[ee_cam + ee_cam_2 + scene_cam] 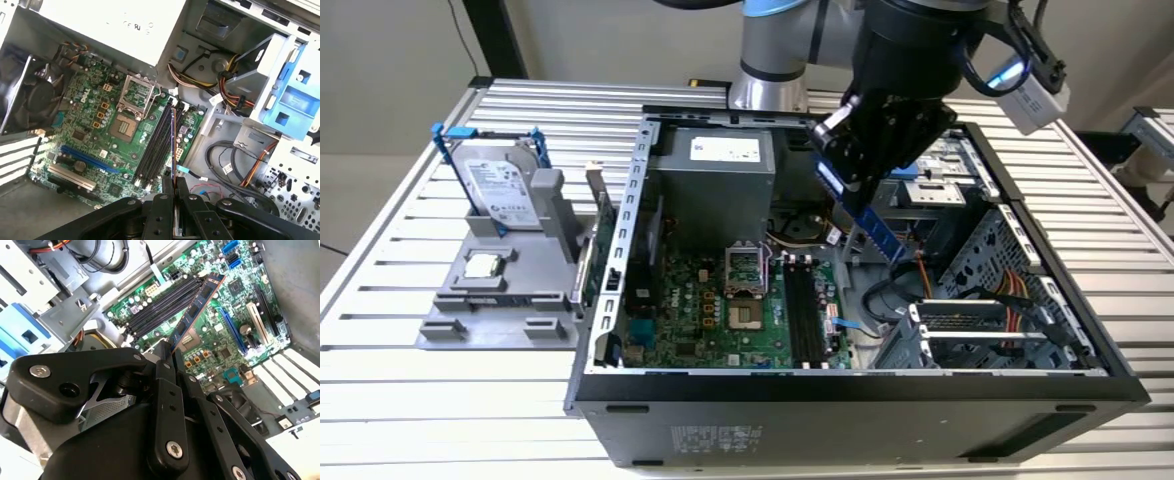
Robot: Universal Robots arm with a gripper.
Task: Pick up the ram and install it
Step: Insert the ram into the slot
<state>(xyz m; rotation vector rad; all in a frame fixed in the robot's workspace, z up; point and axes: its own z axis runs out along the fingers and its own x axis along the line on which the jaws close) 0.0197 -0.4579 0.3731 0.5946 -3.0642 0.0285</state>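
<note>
My gripper (pixel 851 195) is shut on the ram (pixel 870 225), a long thin blue circuit-board stick. The stick hangs tilted inside the open computer case (pixel 854 385), above the motherboard (pixel 707 315). The black memory slots (pixel 807 312) lie lower, toward the case's front edge, apart from the stick. In the second wrist view the ram (pixel 197 302) juts out from between the black fingers (pixel 165 370) over the slots (pixel 157 307). In the first wrist view the ram (pixel 173 142) shows edge-on, running alongside the slots (pixel 154 145), with the gripper (pixel 173 184) closed around its middle.
A silver hard drive (pixel 500 190) with blue clips stands on a grey fixture (pixel 494 295) at the exterior view's left, with a small square processor chip (pixel 483 265) beside it. Inside the case are the power supply (pixel 714 185), CPU socket (pixel 740 268), a fan (pixel 37 95), cables (pixel 235 160) and a blue drive cage (pixel 295 95).
</note>
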